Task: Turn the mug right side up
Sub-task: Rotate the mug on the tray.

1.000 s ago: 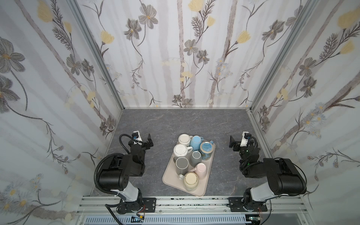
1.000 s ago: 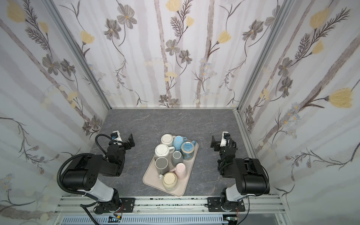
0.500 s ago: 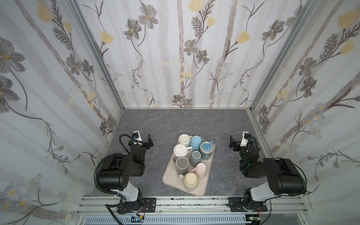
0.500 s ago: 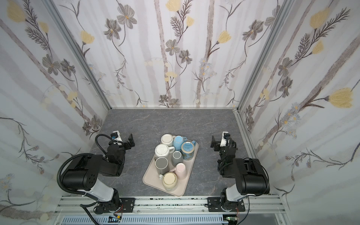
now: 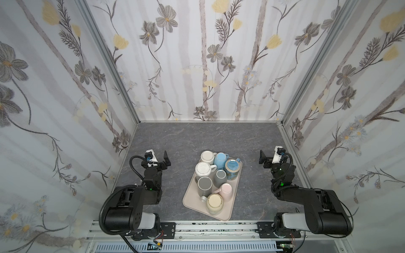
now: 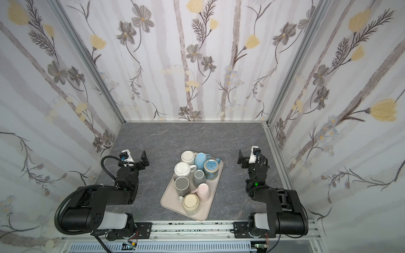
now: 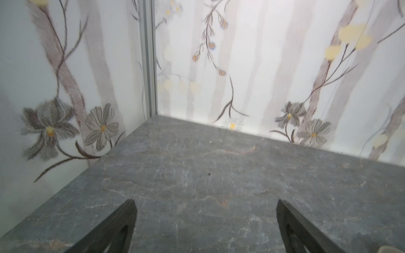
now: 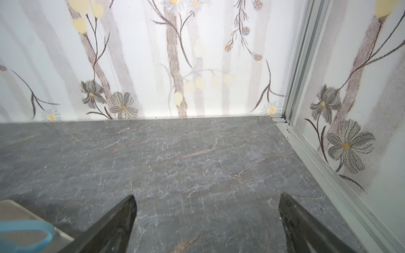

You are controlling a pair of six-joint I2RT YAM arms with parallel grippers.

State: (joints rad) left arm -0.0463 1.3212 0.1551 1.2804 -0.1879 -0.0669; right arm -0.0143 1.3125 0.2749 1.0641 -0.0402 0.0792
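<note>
tray (image 5: 191, 200) — centre of table (image 5: 197, 135) | mugs (image 5: 205, 186) on tray | left arm (image 5: 151, 177), right arm (image 5: 282, 175) flanking

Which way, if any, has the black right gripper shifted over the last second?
Slightly upward. The black right gripper keeps the same gap from the aluminium wall rail in a top view, jaws open.

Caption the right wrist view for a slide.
Open right gripper above the grey marbled tabletop, with a tray corner and a blue mug handle nearby.
</note>
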